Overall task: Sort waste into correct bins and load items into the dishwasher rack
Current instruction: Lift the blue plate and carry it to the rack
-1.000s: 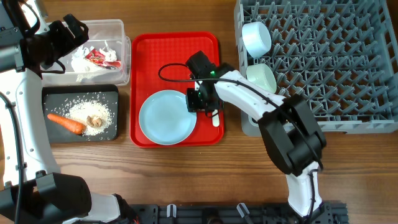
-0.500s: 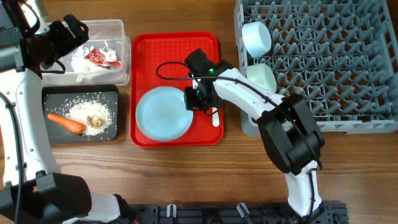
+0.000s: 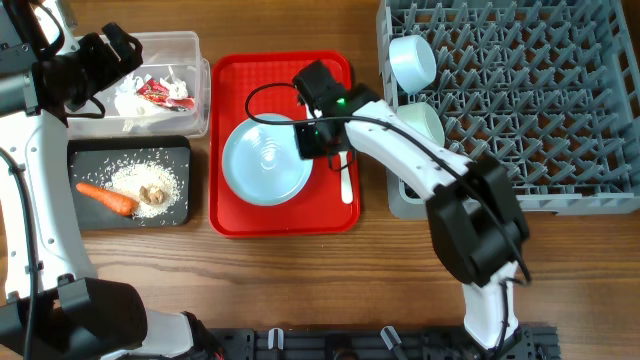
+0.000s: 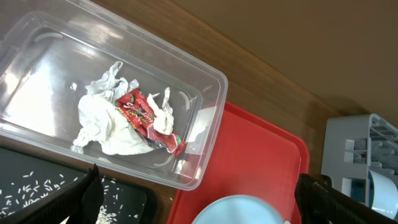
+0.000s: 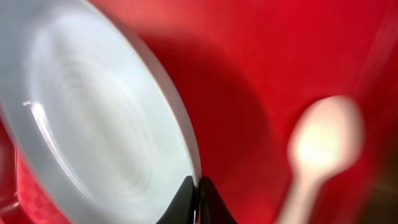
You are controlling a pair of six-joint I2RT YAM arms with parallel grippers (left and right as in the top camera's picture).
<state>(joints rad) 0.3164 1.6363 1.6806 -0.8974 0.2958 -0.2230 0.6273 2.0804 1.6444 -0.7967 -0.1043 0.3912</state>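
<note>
1. Light blue plate (image 3: 265, 162) has moved up-frame on the red tray (image 3: 240, 80) since a second ago.
2. My right claw (image 5: 196, 188) is clenched on the plate's right rim.
3. White spoon (image 3: 346, 182) lies on the tray, just right of the plate.
4. My left claw (image 3: 118, 48) is spread wide and grasps nothing, over the clear tub (image 4: 205, 81) at upper left, which holds the wrapper (image 4: 146, 115) and tissue (image 4: 102, 118).
5. Carrot (image 3: 106, 198) and rice (image 3: 150, 178) sit in the black tray (image 3: 80, 152) on the desk (image 3: 300, 280).

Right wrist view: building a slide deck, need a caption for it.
Right tool grips the plate by its rim over the tray, spoon blurred beside.
</note>
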